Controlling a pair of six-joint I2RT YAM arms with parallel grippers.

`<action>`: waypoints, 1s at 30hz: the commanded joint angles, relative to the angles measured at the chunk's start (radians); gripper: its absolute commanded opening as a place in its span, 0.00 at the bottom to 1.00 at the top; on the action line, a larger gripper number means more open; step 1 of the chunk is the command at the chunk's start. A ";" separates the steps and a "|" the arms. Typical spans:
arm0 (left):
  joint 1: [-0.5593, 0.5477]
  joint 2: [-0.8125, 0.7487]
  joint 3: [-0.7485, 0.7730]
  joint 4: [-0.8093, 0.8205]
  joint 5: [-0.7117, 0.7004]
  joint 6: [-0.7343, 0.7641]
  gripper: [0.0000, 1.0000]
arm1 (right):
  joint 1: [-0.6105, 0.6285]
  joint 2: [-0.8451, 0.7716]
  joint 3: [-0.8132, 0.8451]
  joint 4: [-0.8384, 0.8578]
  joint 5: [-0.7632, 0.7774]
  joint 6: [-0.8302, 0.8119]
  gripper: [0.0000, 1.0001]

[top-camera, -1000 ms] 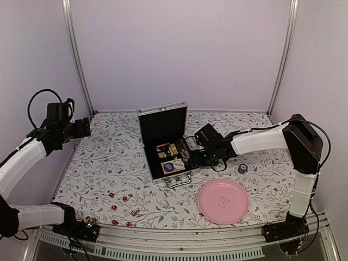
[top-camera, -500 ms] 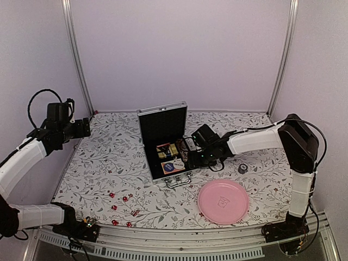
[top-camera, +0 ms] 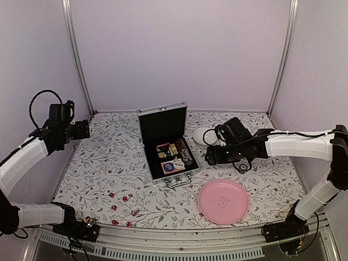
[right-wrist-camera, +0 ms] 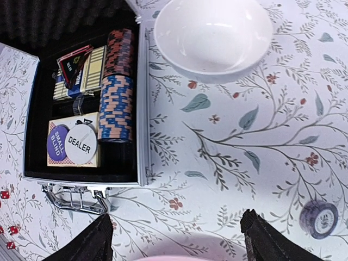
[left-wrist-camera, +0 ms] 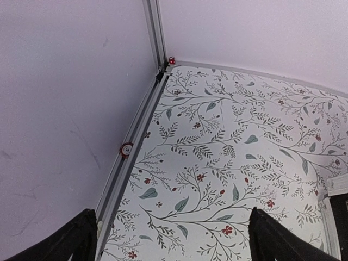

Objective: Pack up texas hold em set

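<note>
Nearest the arms' bases, a scatter of small red dice (top-camera: 124,199) lies on the leaf-patterned tablecloth (top-camera: 109,163), left of centre and apart from the case. To the right, at about the same depth, sits the pink plate (top-camera: 223,201). Just beyond them the silver briefcase (top-camera: 163,128) stands open in the middle of the table, with its metal handle (top-camera: 179,181) toward the near edge and its lid upright, black lining facing forward. The right wrist view shows a row of chips (right-wrist-camera: 117,92) on edge along the tray's right wall — dark ones at the far end, blue-and-orange ones nearer. Card decks (right-wrist-camera: 81,76) lie to their left. In front of the decks a white "DEALER" button (right-wrist-camera: 81,142) touches a purple "SMALL BLIND" button (right-wrist-camera: 58,142). The right gripper (top-camera: 210,157) hovers above the cloth just right of the case, touching nothing. Its fingers (right-wrist-camera: 98,242) stand wide apart with only cloth and the plate's rim between them, so it grips nothing. A short stack of chips stands on the cloth near its right finger, apart from the case. Farther back, just beside the case's far right corner, rests the white bowl (right-wrist-camera: 212,32). The left gripper (left-wrist-camera: 173,231) is raised at the table's left edge, well apart from the set — jaws spread wide, holding nothing. It is aimed at the far left corner, where a single red die (left-wrist-camera: 171,60) sits against the frame post (left-wrist-camera: 155,27).
</note>
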 commanded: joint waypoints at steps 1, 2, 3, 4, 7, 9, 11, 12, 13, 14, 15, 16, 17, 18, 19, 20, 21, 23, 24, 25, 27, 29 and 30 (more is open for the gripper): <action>0.012 -0.011 -0.002 0.013 -0.020 0.014 0.97 | -0.056 -0.117 -0.089 -0.066 0.047 0.024 0.83; 0.011 -0.017 -0.003 0.012 -0.017 0.012 0.97 | -0.072 -0.132 -0.111 -0.069 0.047 0.032 0.83; 0.010 -0.024 -0.004 0.012 -0.011 0.011 0.97 | -0.089 -0.146 -0.125 -0.073 0.046 0.040 0.83; 0.010 -0.031 -0.005 0.012 -0.006 0.011 0.97 | -0.109 -0.159 -0.137 -0.077 0.042 0.048 0.83; 0.011 -0.047 -0.007 0.017 0.006 0.011 0.97 | -0.168 -0.181 -0.169 -0.081 0.036 0.069 0.83; 0.012 -0.052 -0.010 0.020 0.007 0.011 0.97 | -0.204 -0.188 -0.192 -0.085 0.038 0.078 0.83; 0.011 -0.051 -0.010 0.020 0.011 0.011 0.97 | -0.238 -0.193 -0.215 -0.086 0.037 0.089 0.83; 0.010 -0.048 -0.009 0.020 0.014 0.011 0.97 | -0.251 -0.195 -0.226 -0.086 0.037 0.093 0.83; 0.010 -0.046 -0.008 0.020 0.016 0.009 0.97 | -0.265 -0.196 -0.238 -0.085 0.040 0.097 0.83; 0.010 -0.044 -0.008 0.019 0.016 0.009 0.97 | -0.278 -0.197 -0.249 -0.085 0.041 0.102 0.82; 0.011 -0.044 -0.008 0.019 0.015 0.010 0.97 | -0.290 -0.197 -0.257 -0.084 0.044 0.107 0.82; 0.011 -0.043 -0.008 0.019 0.013 0.009 0.97 | -0.302 -0.197 -0.266 -0.081 0.046 0.110 0.81; 0.011 -0.043 -0.008 0.019 0.011 0.009 0.97 | -0.313 -0.197 -0.273 -0.076 0.044 0.110 0.81; 0.010 -0.043 -0.008 0.019 0.008 0.009 0.97 | -0.323 -0.197 -0.278 -0.069 0.039 0.108 0.80; 0.011 -0.043 -0.010 0.019 0.006 0.010 0.97 | -0.331 -0.196 -0.284 -0.061 0.031 0.106 0.79; 0.011 -0.043 -0.010 0.019 0.003 0.009 0.97 | -0.338 -0.195 -0.287 -0.053 0.024 0.102 0.79; 0.011 -0.043 -0.010 0.019 0.001 0.009 0.97 | -0.341 -0.193 -0.290 -0.046 0.019 0.098 0.78; 0.011 -0.043 -0.010 0.019 -0.001 0.010 0.97 | -0.342 -0.180 -0.289 -0.031 0.010 0.089 0.77; 0.010 -0.043 -0.012 0.019 -0.002 0.011 0.97 | -0.344 -0.171 -0.286 -0.025 0.007 0.084 0.77; 0.011 -0.042 -0.011 0.019 -0.003 0.011 0.97 | -0.344 -0.160 -0.283 -0.019 0.007 0.080 0.76; 0.011 -0.043 -0.010 0.018 -0.001 0.009 0.97 | -0.344 -0.139 -0.276 -0.012 0.001 0.076 0.75; 0.010 -0.047 -0.010 0.017 0.004 0.009 0.97 | -0.344 -0.123 -0.268 0.000 -0.018 0.072 0.74; 0.010 -0.048 -0.010 0.017 0.006 0.009 0.97 | -0.344 -0.117 -0.266 0.007 -0.027 0.071 0.73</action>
